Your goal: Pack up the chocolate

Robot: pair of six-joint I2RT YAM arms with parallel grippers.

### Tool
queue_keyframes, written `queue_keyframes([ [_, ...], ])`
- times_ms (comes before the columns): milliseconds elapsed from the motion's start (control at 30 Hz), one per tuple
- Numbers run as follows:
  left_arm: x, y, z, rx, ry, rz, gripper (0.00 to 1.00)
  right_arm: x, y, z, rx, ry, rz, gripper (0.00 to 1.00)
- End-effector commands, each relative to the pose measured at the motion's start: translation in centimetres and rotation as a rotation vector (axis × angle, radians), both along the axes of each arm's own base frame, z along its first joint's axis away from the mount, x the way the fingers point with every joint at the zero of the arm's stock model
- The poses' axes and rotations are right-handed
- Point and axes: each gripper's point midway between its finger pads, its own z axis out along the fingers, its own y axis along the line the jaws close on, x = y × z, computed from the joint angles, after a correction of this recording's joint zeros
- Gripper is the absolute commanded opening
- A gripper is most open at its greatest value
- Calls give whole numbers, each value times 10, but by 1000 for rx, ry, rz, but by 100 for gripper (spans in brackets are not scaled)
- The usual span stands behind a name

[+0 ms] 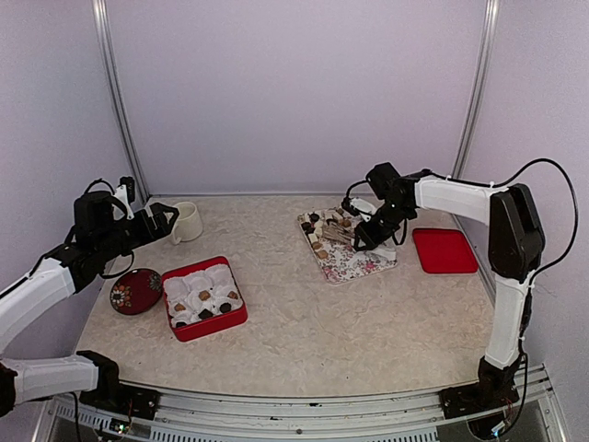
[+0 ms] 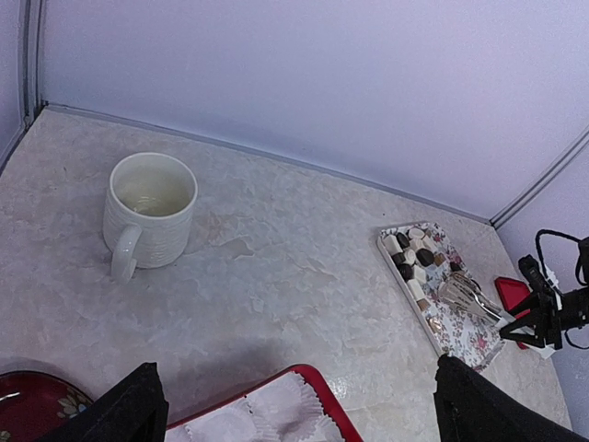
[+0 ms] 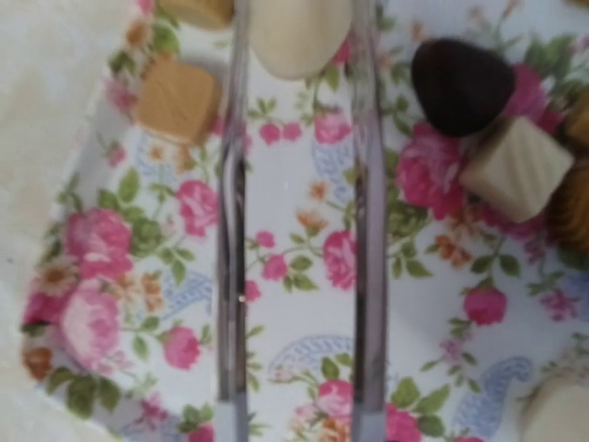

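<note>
Top external: red box (image 1: 217,327) holds cups (image 1: 195,284) and chocolate (image 1: 224,308); floral tray (image 1: 364,265) holds more; right tool (image 1: 361,241) grips tongs (image 1: 337,235), left tool (image 1: 170,219) released.

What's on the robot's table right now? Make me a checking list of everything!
Surface: pale marbled table.
Job's things: chocolates on the floral tray; a few in the red box, among paper cups.
Clutter: white mug, dark red oval dish, flat red lid.
Grippers: left gripper open by the mug, holding nothing; right gripper over the tray, seemingly gripping metal tongs that straddle a cream piece.
Cables: black cable looping off the right arm.
Surroundings: lilac walls, metal corner posts.
</note>
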Motion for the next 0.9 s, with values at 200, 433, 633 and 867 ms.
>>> queue_keyframes([
  [200, 6, 1, 19, -24, -41, 16, 99, -7, 69, 101, 136, -181, 150, 29],
  [433, 7, 13, 14, -69, -18, 58, 99, -41, 157, 122, 216, -217, 317, 29],
  [633, 5, 19, 12, -76, -7, 74, 99, -79, 233, 115, 298, -202, 454, 29],
  [867, -1, 22, 13, -73, -11, 80, 99, -110, 293, 93, 338, -175, 542, 29],
])
